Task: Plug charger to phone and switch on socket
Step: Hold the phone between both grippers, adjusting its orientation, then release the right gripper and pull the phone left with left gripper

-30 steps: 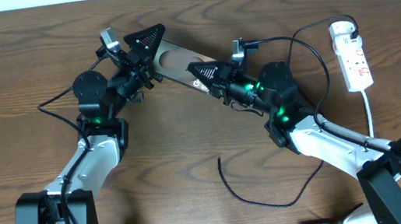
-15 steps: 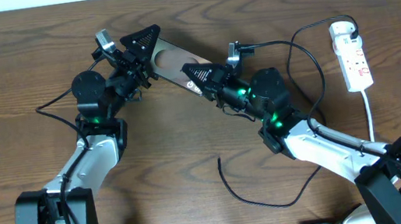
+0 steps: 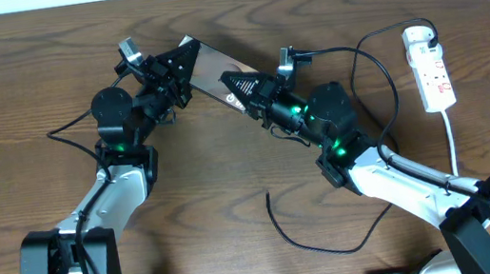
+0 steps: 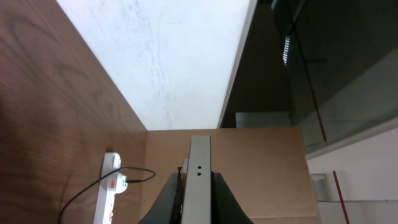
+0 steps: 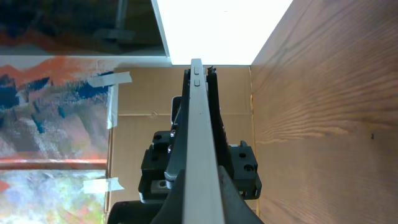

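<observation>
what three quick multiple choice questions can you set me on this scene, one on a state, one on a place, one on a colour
1. The phone is:
A) lying flat, untouched
B) gripped at opposite ends by the left pincer and the right pincer
C) held by one pincer only

2. The free tip of the charger is:
A) lying on the table between the arms
B) plugged into the phone
C) held in the right pincer

3. The body of the socket is:
A) black
B) blue
C) white

Answers:
1 B: each wrist view shows the phone's edge clamped between that pincer's fingers.
2 A: the overhead view shows the tip loose on the wood.
3 C: it is white with red markings.
</observation>
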Robot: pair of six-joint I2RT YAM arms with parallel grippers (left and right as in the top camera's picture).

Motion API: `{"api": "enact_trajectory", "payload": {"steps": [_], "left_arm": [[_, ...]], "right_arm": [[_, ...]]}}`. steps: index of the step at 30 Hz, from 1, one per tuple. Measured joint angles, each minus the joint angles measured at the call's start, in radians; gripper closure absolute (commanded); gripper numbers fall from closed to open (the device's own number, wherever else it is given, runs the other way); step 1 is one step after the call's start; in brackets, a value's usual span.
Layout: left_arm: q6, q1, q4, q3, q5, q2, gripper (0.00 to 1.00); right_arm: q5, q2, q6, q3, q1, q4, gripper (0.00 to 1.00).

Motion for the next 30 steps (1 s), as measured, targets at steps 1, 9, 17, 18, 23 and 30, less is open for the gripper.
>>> {"api": "enact_trajectory", "payload": {"steps": [1,9,17,18,23,30], "left_arm": [[0.000,0.000,-0.001,0.000,0.000,0.000,0.93],[0.000,0.000,-0.002,0.000,0.000,0.000,0.93],[-0.001,-0.011,-0.006,0.000,0.003,0.000,0.93],[-0.004,-0.013,-0.004,0.000,0.003,0.000,0.93],[-0.004,0.006,-0.004,0.000,0.024,0.000,0.93],[-0.004,0.149,-0.014,0.000,0.126,0.000,0.93]], "right_arm": [[0.000,0.000,0.003,0.000,0.000,0.000,0.99],[0.000,0.000,0.008,0.000,0.000,-0.002,0.99],[-0.016,0.003,-0.016,0.000,0.010,-0.016,0.09],[-0.019,0.003,-0.020,-0.001,0.012,-0.018,0.01],[-0.030,0.003,-0.034,-0.001,0.013,-0.016,0.01],[-0.058,0.003,-0.091,-0.001,-0.012,-0.018,0.01]]}}
